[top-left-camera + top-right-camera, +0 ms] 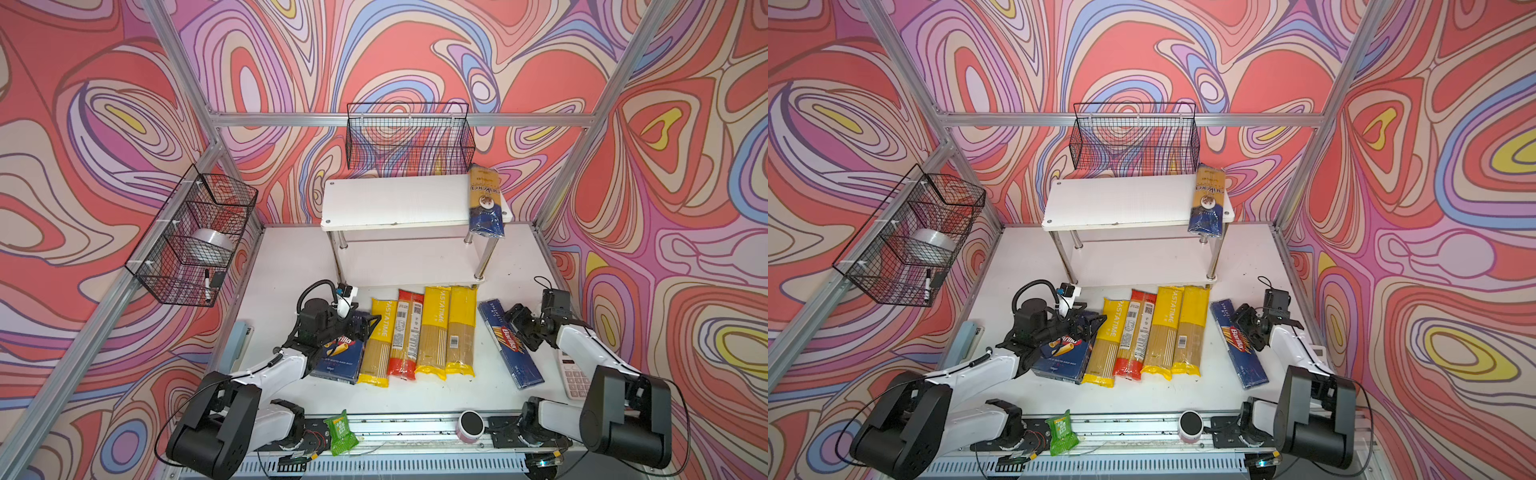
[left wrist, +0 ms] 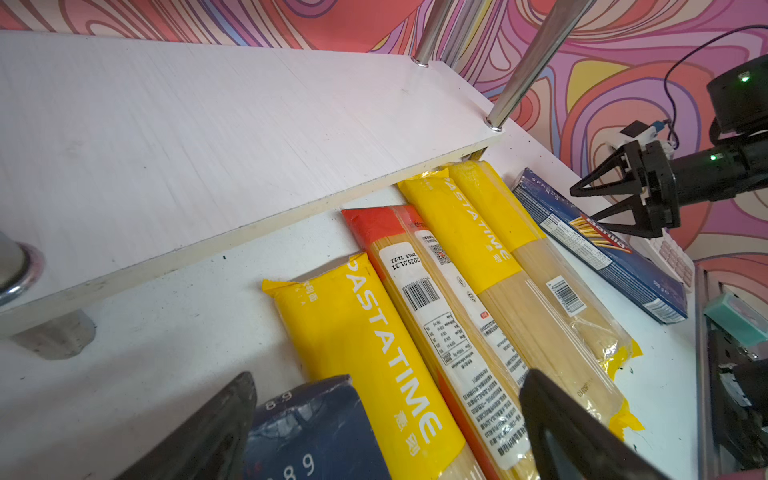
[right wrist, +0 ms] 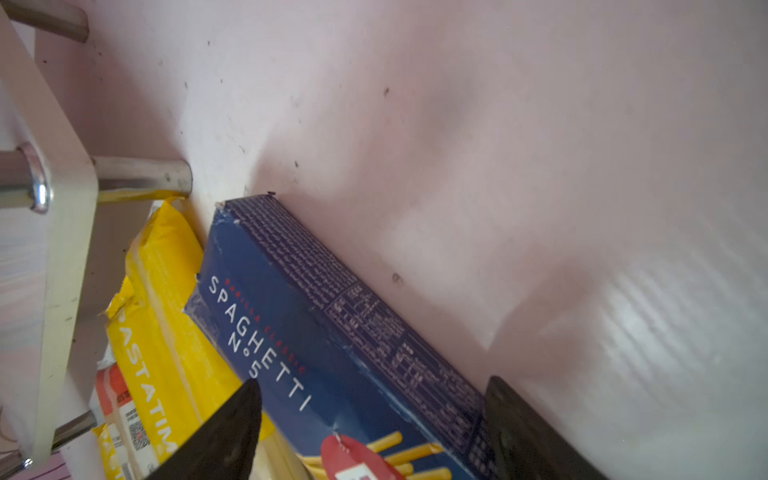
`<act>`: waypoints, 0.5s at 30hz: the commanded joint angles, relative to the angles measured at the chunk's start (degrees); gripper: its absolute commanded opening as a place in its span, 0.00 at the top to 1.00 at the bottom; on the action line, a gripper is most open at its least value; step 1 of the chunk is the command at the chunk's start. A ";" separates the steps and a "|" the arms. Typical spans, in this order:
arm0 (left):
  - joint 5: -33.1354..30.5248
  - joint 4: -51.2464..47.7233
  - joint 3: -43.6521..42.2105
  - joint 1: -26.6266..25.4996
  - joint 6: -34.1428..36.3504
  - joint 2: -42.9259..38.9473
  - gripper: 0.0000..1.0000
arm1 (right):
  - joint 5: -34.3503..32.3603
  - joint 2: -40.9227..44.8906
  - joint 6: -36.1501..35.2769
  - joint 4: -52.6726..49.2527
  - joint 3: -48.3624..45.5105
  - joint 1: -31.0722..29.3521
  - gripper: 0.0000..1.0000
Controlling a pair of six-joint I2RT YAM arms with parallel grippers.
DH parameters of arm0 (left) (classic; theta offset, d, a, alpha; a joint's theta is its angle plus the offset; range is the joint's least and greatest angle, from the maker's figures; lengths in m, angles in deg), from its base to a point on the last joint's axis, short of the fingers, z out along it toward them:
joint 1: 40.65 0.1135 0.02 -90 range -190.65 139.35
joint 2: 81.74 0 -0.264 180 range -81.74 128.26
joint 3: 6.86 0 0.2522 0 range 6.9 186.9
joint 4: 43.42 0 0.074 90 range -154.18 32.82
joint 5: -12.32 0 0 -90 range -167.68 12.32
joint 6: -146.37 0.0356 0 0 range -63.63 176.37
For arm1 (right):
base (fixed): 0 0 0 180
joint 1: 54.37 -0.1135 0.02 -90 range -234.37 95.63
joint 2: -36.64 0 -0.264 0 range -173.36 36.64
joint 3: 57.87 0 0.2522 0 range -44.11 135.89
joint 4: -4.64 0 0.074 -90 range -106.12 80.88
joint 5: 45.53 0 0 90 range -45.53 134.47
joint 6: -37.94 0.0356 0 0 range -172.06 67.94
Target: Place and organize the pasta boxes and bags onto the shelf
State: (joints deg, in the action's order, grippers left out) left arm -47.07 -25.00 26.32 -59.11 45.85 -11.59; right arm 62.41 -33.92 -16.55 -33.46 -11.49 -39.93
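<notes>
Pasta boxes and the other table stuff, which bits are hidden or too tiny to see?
Rigatoni box: both top views, far end hidden under the left gripper.
Spaghetti box: right wrist view, one end cut off by the picture's edge.
Calculator: a top view, mostly covered by the right arm.
Dark blue bag on the shelf: both top views, small print too tiny to read.

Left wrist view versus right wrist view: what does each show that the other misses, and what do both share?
Only the left wrist view shows the right end effector whole, open over the spaghetti box, plus the wide Barilla box and a calculator. Only the right wrist view makes the box's SPAGHETTI lettering legible. Both share the spaghetti box, yellow-ended bags, the red-ended bag and the shelf.
</notes>
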 commanded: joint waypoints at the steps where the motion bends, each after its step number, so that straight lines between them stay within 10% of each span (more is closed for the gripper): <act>1: 0.02 -0.40 1.50 -0.28 0.60 -0.23 0.00 | 3.35 2.64 3.22 -4.35 -0.56 -2.73 0.14; 15: 0.39 -1.14 2.42 -0.30 0.19 0.84 0.00 | -10.35 2.32 -1.37 -17.99 7.90 -14.72 0.14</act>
State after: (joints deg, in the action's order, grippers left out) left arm -47.07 -25.39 27.02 -59.11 45.72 -11.02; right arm 57.36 -31.78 -16.44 -46.49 -4.52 -54.31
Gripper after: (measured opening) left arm 0.999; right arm 0.864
